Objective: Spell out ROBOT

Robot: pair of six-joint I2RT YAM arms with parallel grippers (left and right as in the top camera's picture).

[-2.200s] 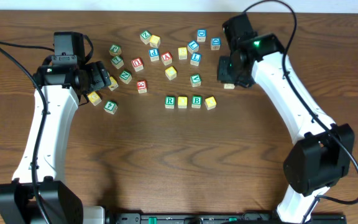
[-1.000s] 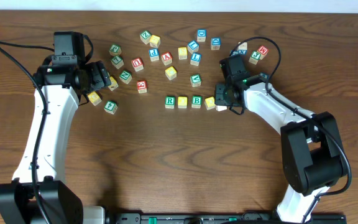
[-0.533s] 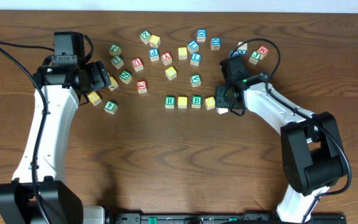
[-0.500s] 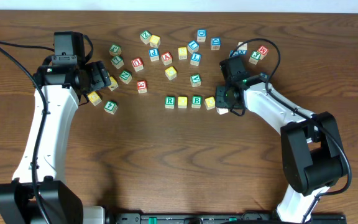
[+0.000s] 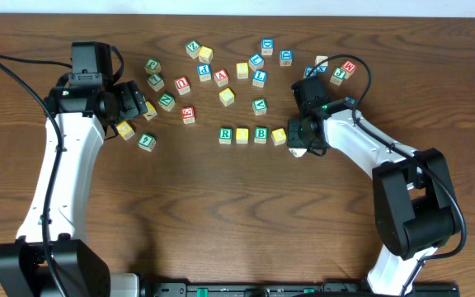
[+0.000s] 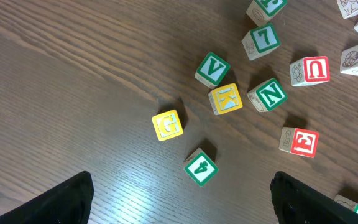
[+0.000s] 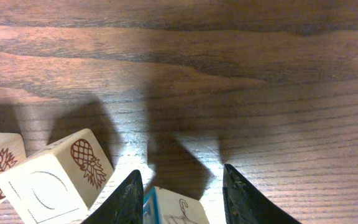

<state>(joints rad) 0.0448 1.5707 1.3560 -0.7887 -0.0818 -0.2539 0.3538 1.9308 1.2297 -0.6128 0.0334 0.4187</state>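
Note:
On the table lies a row of cubes: green R (image 5: 225,133), a yellow cube (image 5: 242,134), green B (image 5: 261,133) and a second yellow cube (image 5: 279,136). My right gripper (image 5: 301,139) hangs low at the row's right end, part open around a pale cube with a blue edge (image 5: 297,151). In the right wrist view this cube (image 7: 178,213) sits tilted between the fingers of the right gripper (image 7: 180,190), and its letter is hidden. My left gripper (image 5: 143,107) stands open far to the left, with nothing between its fingers (image 6: 67,202).
Loose cubes are scattered at the back (image 5: 221,76) and two lie at the back right (image 5: 343,71). Near the left gripper are a green 4 (image 6: 201,168), a yellow G (image 6: 167,124) and a yellow K (image 6: 225,98). A pineapple-sided cube (image 7: 55,177) stands left of the right fingers.
The right gripper came from the back to the row's right end carrying the cube. Over the last second it shifted slightly toward the front. The left arm has not moved.

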